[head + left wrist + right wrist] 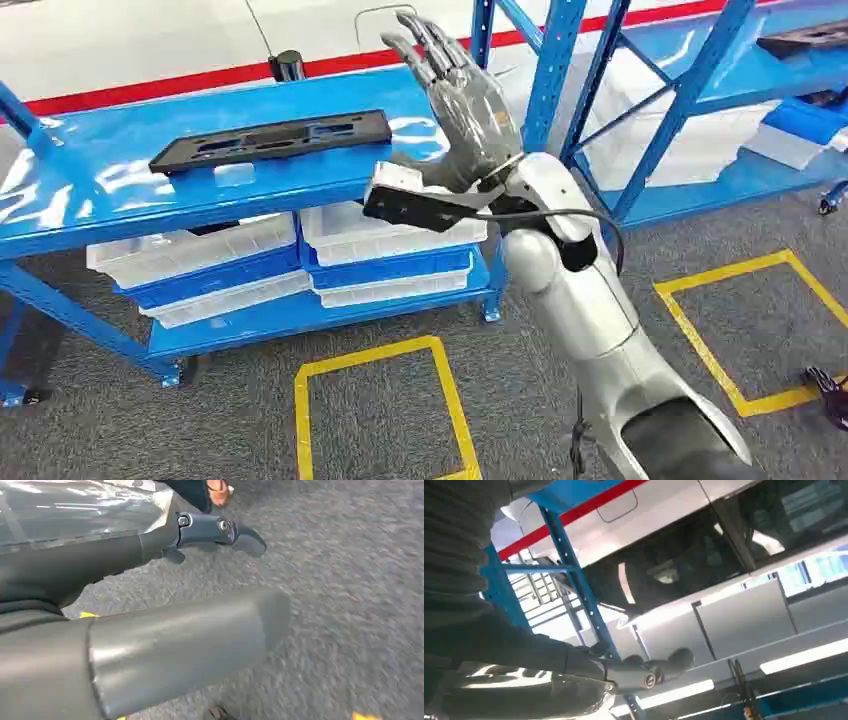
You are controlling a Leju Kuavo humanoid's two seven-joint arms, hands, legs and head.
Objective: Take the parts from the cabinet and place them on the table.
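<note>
The part (272, 140), a long flat black plate with cut-outs, lies on the top board of the blue shelf (80, 195) in the upper left of the head view, untouched and lying roughly along the board near its front edge. To the right of it, at top centre of the frame, the right hand (455, 105) is raised with its fingers spread wide and pointing up, holding nothing; it stands near the part's right end but apart from it, over the shelf's corner and close to the blue upright post (553, 75). Below the top board sit white and blue bins (390, 250), and yellow tape squares (375, 400) mark the grey floor. As I judge it, the reach has yet to close on the part, and the risk lies in that thin, wide shape: a grasp at one end could let the plate tip or slide off the glossy board, and a sideways swing could knock the arm against the post. The left wrist view shows the left hand (150, 630) hanging over grey carpet, its fingers apart with nothing in them, which the head view does not show; the right wrist view looks up past the hand's fingers at the post and ceiling, not at the part.
</note>
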